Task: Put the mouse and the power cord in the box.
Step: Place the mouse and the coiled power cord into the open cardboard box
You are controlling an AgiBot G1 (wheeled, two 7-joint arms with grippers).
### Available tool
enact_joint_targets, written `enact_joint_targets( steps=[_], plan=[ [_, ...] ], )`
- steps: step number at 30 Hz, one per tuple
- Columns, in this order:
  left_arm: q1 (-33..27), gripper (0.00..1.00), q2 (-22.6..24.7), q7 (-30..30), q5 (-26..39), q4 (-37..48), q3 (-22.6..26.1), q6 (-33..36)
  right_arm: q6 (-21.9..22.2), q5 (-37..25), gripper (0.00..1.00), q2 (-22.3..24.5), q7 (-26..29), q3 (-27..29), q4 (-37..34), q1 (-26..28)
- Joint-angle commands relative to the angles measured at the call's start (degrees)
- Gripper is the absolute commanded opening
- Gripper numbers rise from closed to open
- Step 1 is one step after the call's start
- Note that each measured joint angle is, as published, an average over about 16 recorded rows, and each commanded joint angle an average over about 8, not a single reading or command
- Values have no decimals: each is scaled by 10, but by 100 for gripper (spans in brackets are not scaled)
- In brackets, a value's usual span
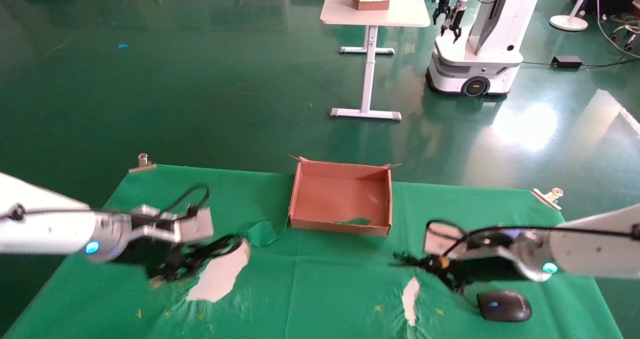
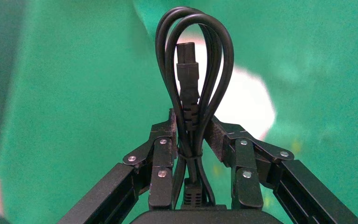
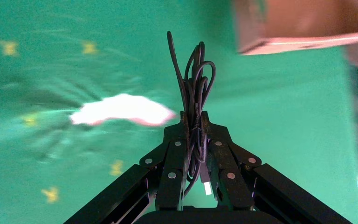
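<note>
Meanwhile, the thick black looped power cord (image 2: 193, 70) hangs bundled in the left gripper (image 2: 193, 135), whose jaws are clamped on the glossy rubber loops just below a chunky moulded connector; in the head view this bundle (image 1: 197, 256) sits over the left part of the green cloth-covered table (image 1: 320, 289), beside a torn white patch (image 1: 220, 276) in the cloth. The right gripper (image 3: 194, 126) is closed on a tied coil of the thin black mouse wire (image 3: 196, 79), held near the table's right front. The small black oval mouse (image 1: 504, 305), showing a tiny blue light, rests on the cloth just below that gripper. The shallow brown cardboard box (image 1: 340, 224), matte with low walls and bent corner flaps, stands open-topped at the table's far middle edge, well apart from both arms, with bare cloth between them. Metal clips (image 1: 142, 163) pin the cloth's far corners.
</note>
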Motion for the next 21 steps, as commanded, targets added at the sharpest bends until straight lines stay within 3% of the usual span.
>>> enact_joint_targets(
  steps=[1,8,14,17,21],
  plan=[
    [-14,0,-5,2,-23,-11,-11,15,3,2,0,8,3,6,8,10],
    [-50,0,63,6,-73,2,-38,-19,19,-3,0,33,17,26,19,45],
    [-44,0,147,67,-85,52,-39,-107,21,-5,0,64,34,40,32,65],
    [-30,0,179,117,-82,78,-14,-169,18,-5,0,80,44,46,46,69],
    [-6,0,196,184,-79,87,56,-263,13,-8,0,102,57,52,67,72]
  ],
)
